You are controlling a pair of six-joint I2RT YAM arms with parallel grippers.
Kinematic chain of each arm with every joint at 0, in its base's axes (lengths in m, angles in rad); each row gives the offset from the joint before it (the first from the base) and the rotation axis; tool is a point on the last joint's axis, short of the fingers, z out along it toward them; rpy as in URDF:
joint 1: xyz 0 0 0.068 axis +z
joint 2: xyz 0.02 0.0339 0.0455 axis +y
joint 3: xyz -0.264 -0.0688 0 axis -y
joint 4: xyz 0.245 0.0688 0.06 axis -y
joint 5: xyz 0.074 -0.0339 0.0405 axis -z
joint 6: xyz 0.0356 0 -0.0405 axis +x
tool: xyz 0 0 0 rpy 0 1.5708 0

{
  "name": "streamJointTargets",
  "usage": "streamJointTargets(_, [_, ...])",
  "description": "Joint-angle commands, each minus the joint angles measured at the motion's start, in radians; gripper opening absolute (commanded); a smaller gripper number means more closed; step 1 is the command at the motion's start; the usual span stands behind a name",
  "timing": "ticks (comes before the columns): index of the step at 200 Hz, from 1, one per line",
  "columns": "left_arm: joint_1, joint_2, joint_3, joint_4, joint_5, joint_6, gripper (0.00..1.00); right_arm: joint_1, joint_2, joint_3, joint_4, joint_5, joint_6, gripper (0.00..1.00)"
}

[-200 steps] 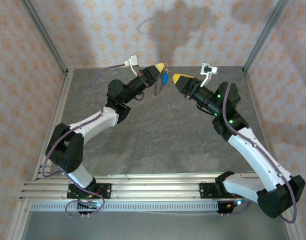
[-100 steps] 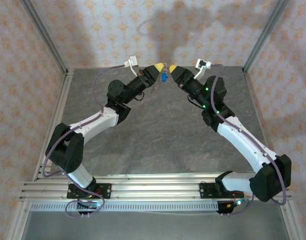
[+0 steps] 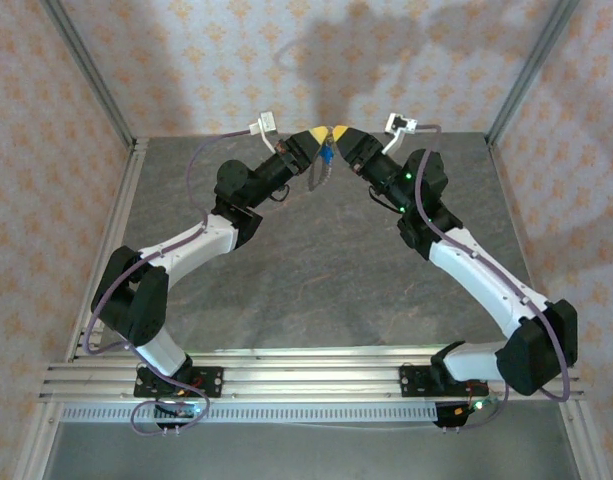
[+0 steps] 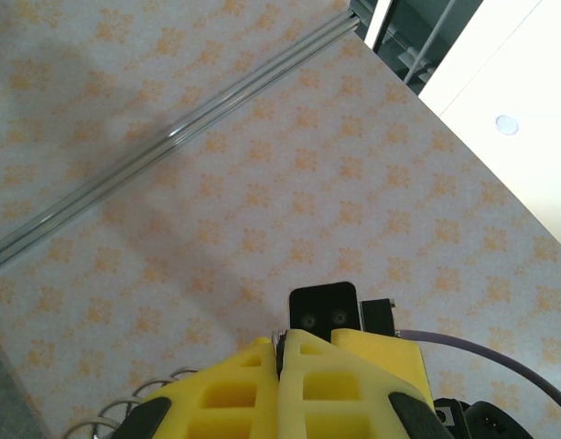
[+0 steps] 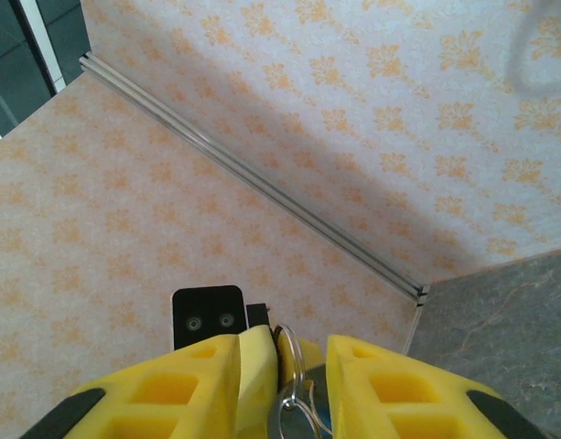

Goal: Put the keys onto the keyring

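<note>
My left pincer [image 4: 282, 352] is pressed together, its tip just short of the parted fingers of my right pincer [image 3: 340, 133]. The tiny blue-headed metal key [image 3: 328, 155] and the thin tan oval loop [image 5: 285, 349] hang just beneath the left tip. Which one it pinches I cannot tell.

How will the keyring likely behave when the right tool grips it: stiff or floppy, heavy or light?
Probably floppy: the keyring dangles limply below the left tool. Likely light: one shut fingertip pinch carries it, blue key too.
</note>
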Motion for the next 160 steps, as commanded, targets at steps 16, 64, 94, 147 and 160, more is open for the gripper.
streamJointTargets(16, [0.0,-0.005,-0.001,0.061,-0.008,-0.001,0.0,0.009,0.019,0.052,0.044,-0.011,-0.003,0.25])
streamJointTargets(64, [0.001,-0.003,0.005,0.058,-0.003,-0.001,0.0,0.01,0.045,0.08,0.03,-0.036,-0.005,0.19])
streamJointTargets(94, [0.001,-0.002,0.009,0.056,-0.003,0.0,0.0,0.012,0.057,0.09,0.027,-0.05,-0.006,0.1])
streamJointTargets(147, [0.002,-0.007,0.018,0.041,0.013,0.012,0.0,0.006,0.049,0.103,-0.021,-0.052,-0.044,0.0])
streamJointTargets(160, [0.002,-0.009,0.031,0.019,0.033,0.021,0.0,-0.002,0.051,0.111,-0.03,-0.075,-0.051,0.0])
